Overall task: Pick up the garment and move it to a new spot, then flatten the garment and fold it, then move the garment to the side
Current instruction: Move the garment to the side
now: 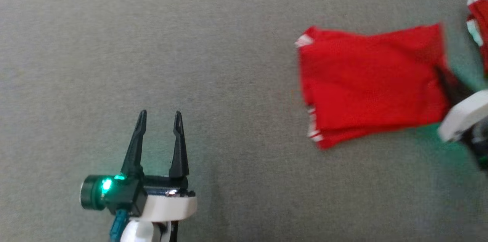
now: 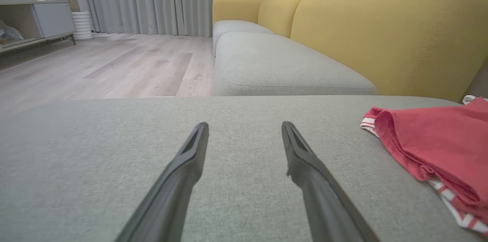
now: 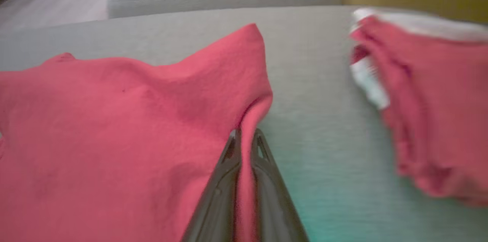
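Note:
A folded red garment (image 1: 370, 82) with white-striped trim lies on the grey cushion (image 1: 213, 63), right of centre in the head view. My right gripper (image 1: 442, 76) is shut on its right edge; in the right wrist view the red garment (image 3: 126, 127) has a fold pinched between the dark fingers (image 3: 228, 181) of my right gripper (image 3: 244, 135). My left gripper (image 1: 159, 118) stands open at the lower left, well away from the cloth, nothing between its fingers. The left wrist view shows my left gripper (image 2: 244, 129) over bare cushion, with the red garment (image 2: 434, 146) off to the right.
A second red and white garment (image 1: 479, 24) lies at the far right edge; the second garment (image 3: 423, 93) sits close beside my right gripper. Yellow sofa backrests (image 2: 381, 32), another grey seat cushion (image 2: 274, 66) and wooden floor (image 2: 106, 66) lie beyond.

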Available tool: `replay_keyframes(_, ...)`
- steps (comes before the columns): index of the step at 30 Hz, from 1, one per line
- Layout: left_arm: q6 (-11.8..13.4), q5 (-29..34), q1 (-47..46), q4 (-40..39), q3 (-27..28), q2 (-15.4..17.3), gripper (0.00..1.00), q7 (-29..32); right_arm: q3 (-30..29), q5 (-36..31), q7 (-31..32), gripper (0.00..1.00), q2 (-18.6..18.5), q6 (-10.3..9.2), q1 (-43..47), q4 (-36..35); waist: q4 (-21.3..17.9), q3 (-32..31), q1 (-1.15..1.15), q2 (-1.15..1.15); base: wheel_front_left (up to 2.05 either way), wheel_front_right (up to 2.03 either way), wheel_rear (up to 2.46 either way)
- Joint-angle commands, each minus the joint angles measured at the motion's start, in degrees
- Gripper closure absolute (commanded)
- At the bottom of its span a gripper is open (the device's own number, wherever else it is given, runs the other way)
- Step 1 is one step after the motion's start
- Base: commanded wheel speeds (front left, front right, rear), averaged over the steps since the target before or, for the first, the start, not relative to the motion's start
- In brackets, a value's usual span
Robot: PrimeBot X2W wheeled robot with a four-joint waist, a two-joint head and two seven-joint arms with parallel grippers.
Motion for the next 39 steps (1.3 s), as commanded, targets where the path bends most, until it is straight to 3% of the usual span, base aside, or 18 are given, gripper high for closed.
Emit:
replay_keyframes(1, -0.20, 0.59, -2.42, -2.19, 2.05, -0.15, 0.00, -0.29, -1.22, -1.04, 0.15, 1.00, -3.23, -0.04, -2.06, -2.65, -1.89, 2.10, 0.00, 0.00, 0.00, 0.00, 0.00)
replay_keyframes(9, -0.94, 1.78, -5.48, -2.60, 1.96, -0.15, 0.00, -0.29, -10.99, -6.31, 1.28, 1.00, -10.56, -0.04, -5.09, -7.53, -4.50, 8.16, 0.00, 0.00, 0.00, 0.00, 0.00)
replay_keyframes(16, -1.52, 2.93, -8.43, -3.12, 2.61, -0.15, 0.00, -0.29, -21.90, -11.19, 3.38, 1.00, -13.69, -0.04, -5.74, -10.07, -5.27, 12.57, 0.00, 0.00, 0.00, 0.00, 0.00)
replay_keyframes(18, -1.73, 3.10, -9.08, -3.15, 2.76, -0.15, 0.00, -0.29, -25.54, -13.08, 3.82, 0.00, -13.27, -0.04, -5.60, -10.29, -5.37, 13.10, 0.00, 0.00, 0.00, 0.00, 0.00)
replay_keyframes(22, -1.91, 2.87, -9.86, -3.23, 2.85, -0.15, 0.00, -0.29, -29.12, -17.20, 4.19, 0.00, -11.77, -0.04, -4.65, -11.85, -5.35, 12.99, 0.00, 0.00, 0.00, 0.00, 0.00)
replay_keyframes(27, -3.45, -1.32, -9.49, -3.38, 2.70, -0.15, 0.00, -0.29, -28.34, -21.43, 4.62, 0.00, -4.54, -0.04, -1.67, -16.40, -4.69, 9.80, 0.00, 0.00, 0.00, 0.00, 0.00)
replay_keyframes(33, -5.83, -4.11, -7.53, -3.08, 2.45, -0.15, 0.00, -0.29, -19.91, -21.78, 1.90, 0.00, 5.94, -0.04, 3.65, -18.99, -2.29, 3.34, 0.00, 0.00, 0.00, 0.00, 0.00)
replay_keyframes(39, -4.87, -5.08, -3.88, -2.38, 3.16, -0.15, 0.00, -0.29, -8.00, -17.52, -7.82, 0.00, 13.31, -0.04, 8.85, -14.50, 0.60, -3.81, 0.00, 0.00, 0.00, 0.00, 0.00)
